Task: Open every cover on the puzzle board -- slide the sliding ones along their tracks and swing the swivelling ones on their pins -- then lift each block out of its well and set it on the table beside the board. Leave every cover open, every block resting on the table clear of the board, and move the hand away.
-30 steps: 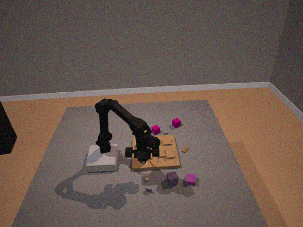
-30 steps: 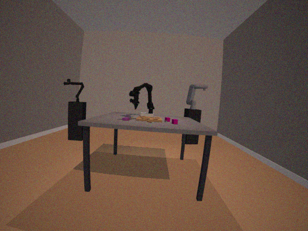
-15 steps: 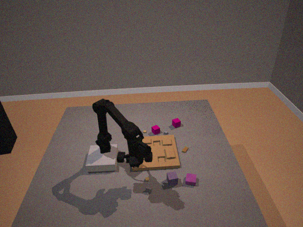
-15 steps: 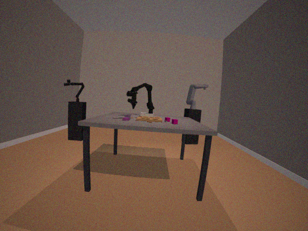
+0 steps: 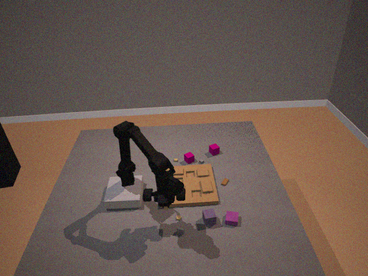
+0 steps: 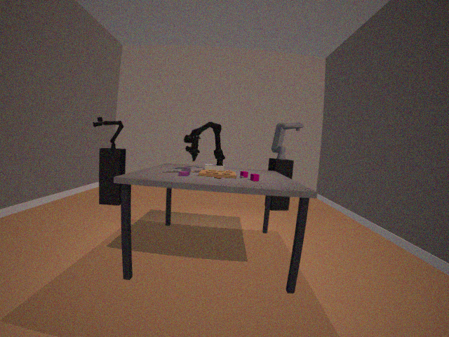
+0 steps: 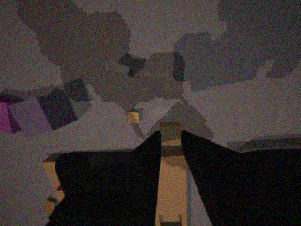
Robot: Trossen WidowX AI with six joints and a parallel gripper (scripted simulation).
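My gripper (image 5: 164, 205) (image 6: 194, 159) (image 7: 169, 135) points down above the board's near left edge, shut on a small olive-brown block (image 7: 170, 130). The tan puzzle board (image 5: 214, 198) (image 6: 231, 176) (image 7: 172, 193) lies flat below. Raised covers show on it, one at the far right (image 5: 203, 172) and one at the right (image 5: 207, 186), with recesses beside them. The arm hides the board's left part. A small yellow block (image 5: 178, 217) (image 7: 134, 117) lies on the table before the board, another yellow one (image 5: 175, 159) and a grey one (image 5: 201, 161) behind it, and an orange-brown one (image 5: 225, 181) to its right.
Two magenta cubes (image 5: 188, 157) (image 5: 214, 149) stand behind the board. A purple-grey cube (image 5: 209, 217) and a pink-purple cube (image 5: 232, 218) stand in front of it. A white box (image 5: 125, 203) is left of the board. Arm shadows darken the front of the table.
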